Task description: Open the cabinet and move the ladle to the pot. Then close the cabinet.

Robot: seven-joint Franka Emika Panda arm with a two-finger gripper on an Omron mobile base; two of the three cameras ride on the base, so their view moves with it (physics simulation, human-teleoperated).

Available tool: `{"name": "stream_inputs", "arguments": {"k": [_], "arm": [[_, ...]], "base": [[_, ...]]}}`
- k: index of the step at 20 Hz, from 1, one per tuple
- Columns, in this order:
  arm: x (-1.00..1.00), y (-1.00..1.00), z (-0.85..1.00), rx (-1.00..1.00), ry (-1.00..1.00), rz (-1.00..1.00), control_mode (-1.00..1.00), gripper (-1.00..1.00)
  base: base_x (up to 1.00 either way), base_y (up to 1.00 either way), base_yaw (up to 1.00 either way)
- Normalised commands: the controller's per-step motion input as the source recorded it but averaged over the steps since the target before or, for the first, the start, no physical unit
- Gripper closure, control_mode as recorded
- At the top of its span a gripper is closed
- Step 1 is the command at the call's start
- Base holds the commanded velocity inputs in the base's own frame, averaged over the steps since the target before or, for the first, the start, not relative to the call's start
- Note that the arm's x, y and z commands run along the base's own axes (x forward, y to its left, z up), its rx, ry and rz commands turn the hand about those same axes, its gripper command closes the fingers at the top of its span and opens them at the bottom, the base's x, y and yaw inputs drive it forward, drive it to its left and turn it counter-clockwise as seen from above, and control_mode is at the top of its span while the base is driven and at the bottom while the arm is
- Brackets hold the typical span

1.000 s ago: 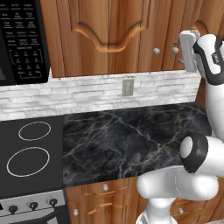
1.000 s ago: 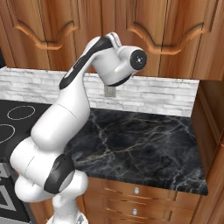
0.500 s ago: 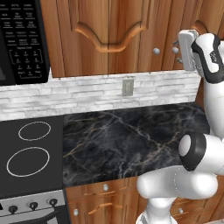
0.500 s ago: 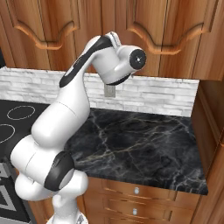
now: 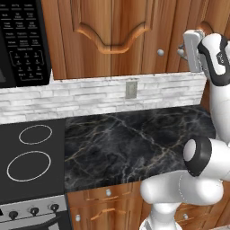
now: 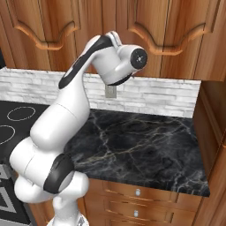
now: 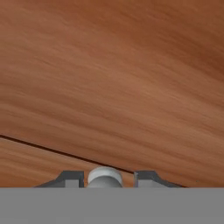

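The claw (image 7: 105, 180) is sitting up at the closed cabinet (image 7: 113, 78) door with its two tips close on either side of the little round knob (image 7: 105, 177), and I think it could be slipping off when pulling.

White brick backsplash (image 5: 90, 96), marble counter (image 5: 134, 143)
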Motion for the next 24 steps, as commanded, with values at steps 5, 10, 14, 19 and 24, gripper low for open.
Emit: {"name": "stream_inputs", "arguments": {"k": [5, 10, 14, 19, 24], "arm": [[-0.31, 0.0, 0.0, 0.0, -0.03, 0.0, -1.0, 1.0], [-0.49, 0.0, 0.0, 0.0, -0.09, 0.0, -1.0, 1.0], [-0.63, -0.34, 0.0, 0.0, -0.02, 0.0, -1.0, 1.0], [-0.78, -0.65, 0.0, 0.0, 0.0, 0.0, -1.0, 1.0], [-0.78, -0.65, 0.03, 0.0, 0.0, 0.0, -1.0, 1.0]], "base": [[0.0, 0.0, 0.0], [0.0, 0.0, 0.0], [0.0, 0.0, 0.0], [0.0, 0.0, 0.0], [0.0, 0.0, 0.0]]}}
